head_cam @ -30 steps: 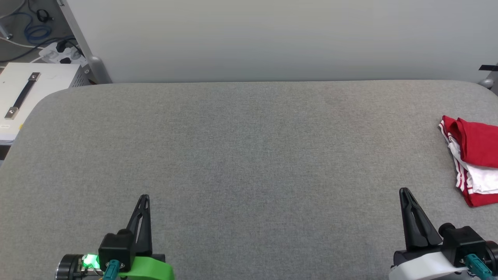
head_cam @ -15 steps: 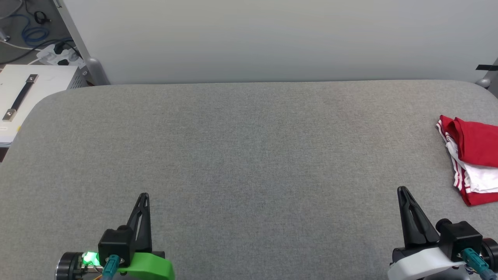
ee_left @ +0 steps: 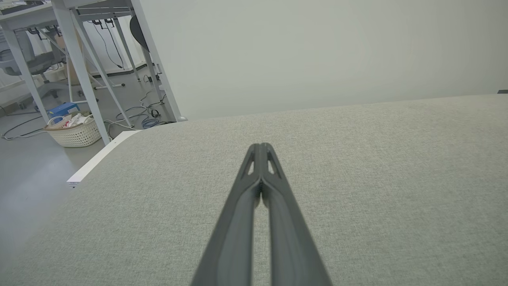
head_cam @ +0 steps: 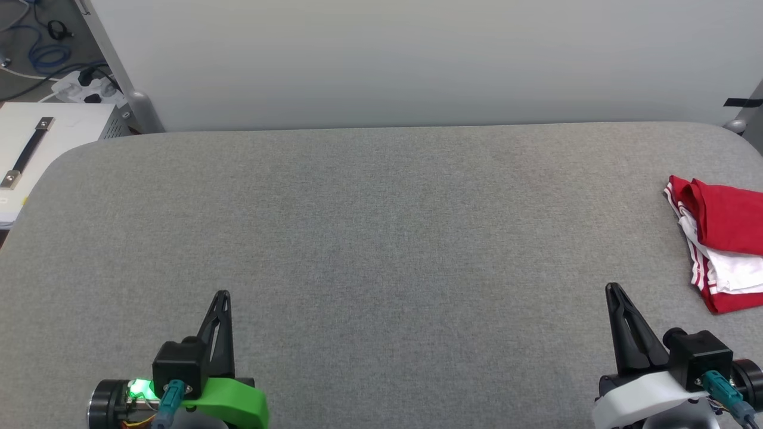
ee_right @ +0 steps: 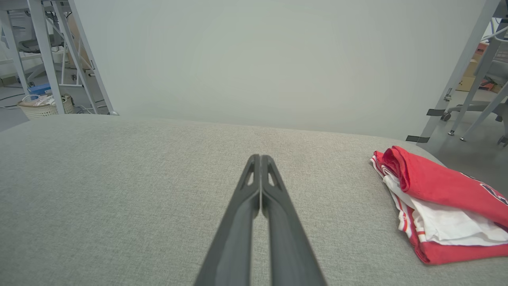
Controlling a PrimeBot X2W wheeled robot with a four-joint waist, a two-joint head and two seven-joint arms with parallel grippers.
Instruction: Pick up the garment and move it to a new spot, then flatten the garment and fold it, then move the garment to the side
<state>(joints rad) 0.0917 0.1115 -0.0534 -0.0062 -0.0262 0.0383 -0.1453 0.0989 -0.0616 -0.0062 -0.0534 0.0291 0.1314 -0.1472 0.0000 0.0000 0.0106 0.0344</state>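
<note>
garment, long axis near-to-far

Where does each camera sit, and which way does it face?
Head view: on the robot's head, facing forward and down at the grey table; left jaws and right jaws, shut, bottom corners.
Left wrist view: on that wrist, facing along the left jaws across the table.
Right wrist view: likewise, along the right jaws; shares the red T-shirt with head view.

Bright red T-shirt, folded into a compact bundle, white sleeve layered between red folds, red-and-white striped trim along its left edge, lying flat by the right edge of the grey worktop
</note>
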